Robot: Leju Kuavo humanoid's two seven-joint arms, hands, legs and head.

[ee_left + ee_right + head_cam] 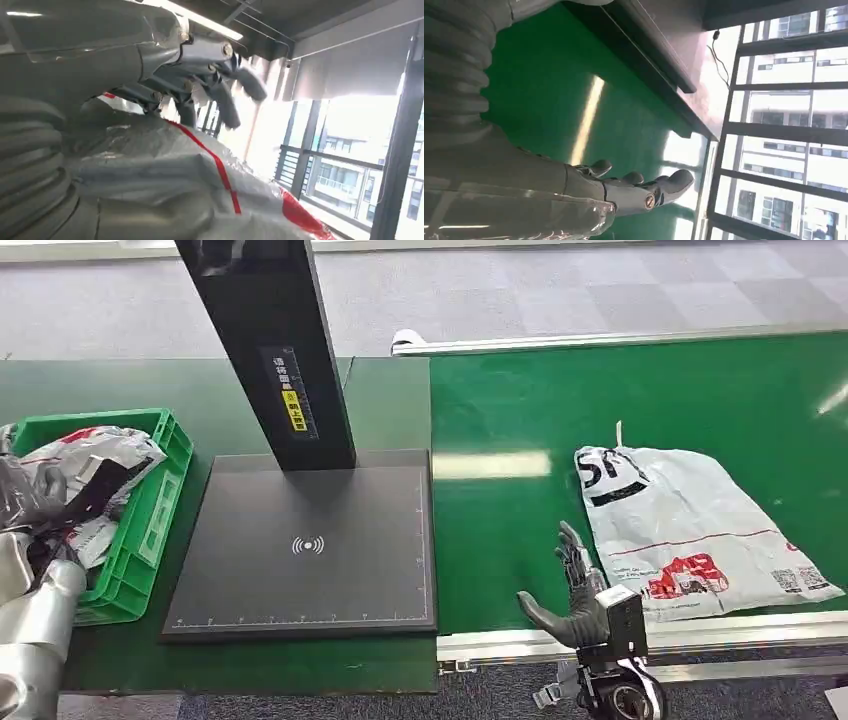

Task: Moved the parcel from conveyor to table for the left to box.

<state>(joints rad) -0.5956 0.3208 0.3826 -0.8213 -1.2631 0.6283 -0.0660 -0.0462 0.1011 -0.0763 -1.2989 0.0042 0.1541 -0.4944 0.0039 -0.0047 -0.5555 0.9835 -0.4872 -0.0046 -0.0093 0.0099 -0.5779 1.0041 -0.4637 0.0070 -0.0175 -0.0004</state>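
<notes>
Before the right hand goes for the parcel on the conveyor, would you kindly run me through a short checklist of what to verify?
1. Right hand free to grasp: ok, fingers apart, nothing in it.
2. White parcel within reach: ok, it lies flat on the green conveyor belt just beside the right hand.
3. Contact with the parcel: not ok, the hand is not yet touching it.
4. Drop spot on the grey scanner pad: ok, its surface is bare.
5. Left hand ready for the next parcel: not ok, it rests on a silver parcel at the green crate.
6. Belt stopped: cannot tell.
</notes>
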